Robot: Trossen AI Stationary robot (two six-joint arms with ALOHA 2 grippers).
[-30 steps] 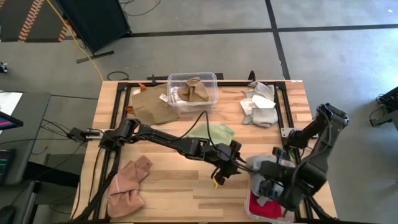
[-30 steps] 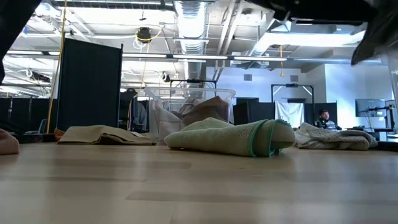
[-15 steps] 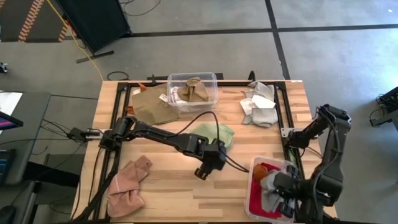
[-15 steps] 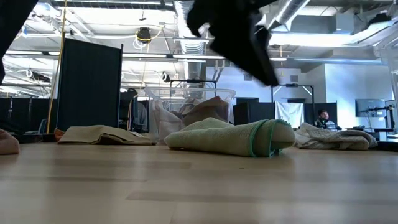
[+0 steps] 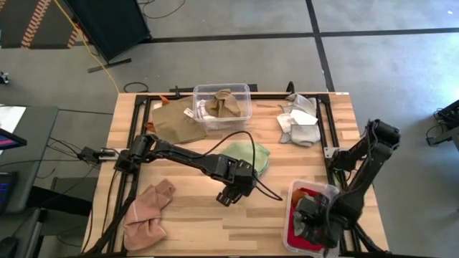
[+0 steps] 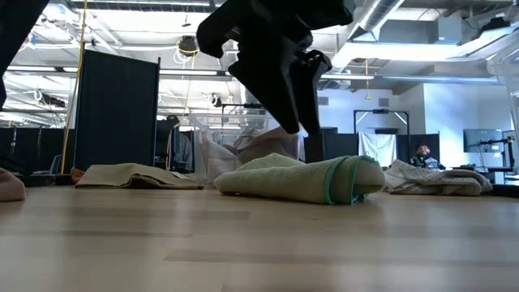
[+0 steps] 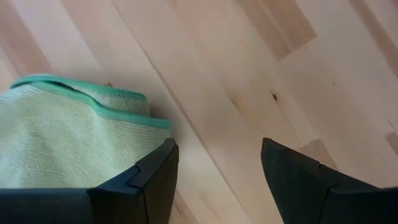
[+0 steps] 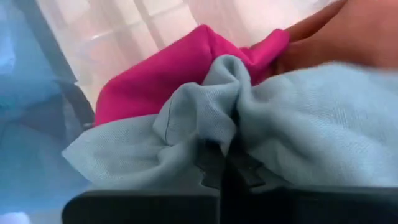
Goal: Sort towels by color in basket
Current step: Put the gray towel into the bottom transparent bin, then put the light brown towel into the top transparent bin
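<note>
**A:** How far has the sorting got?

**B:** Partway, I'd judge. The clear bin [image 5: 222,106] at the far edge of the bench [image 5: 186,208] holds tan and beige towels, and the near-right bin [image 5: 292,192] holds a red towel [image 8: 180,62], something orange, and a pale grey-blue towel [image 8: 292,118]. Left loose on the wood are the olive-tan towel [image 5: 174,119] beside the far bin, the white and grey pile [image 5: 299,120] at the far right, the light green towel [image 5: 247,154] in the middle, and the pink towel [image 5: 148,211] near the left corner.

**A:** What is the right arm doing?

**B:** It is folded down into the near-right bin. The right pincer [image 8: 225,163] is pinched tight on the grey-blue towel, whose fabric bunches between the tips, lying over the red one.

**A:** And the left?

**B:** Stretched low across the middle of the bench. The left pincer [image 7: 217,180] hangs over bare wood just beside the green towel, fingers [image 7: 155,174] about half open with nothing between them. One finger stands at the green-bordered edge; whether it touches, I cannot tell.
</note>
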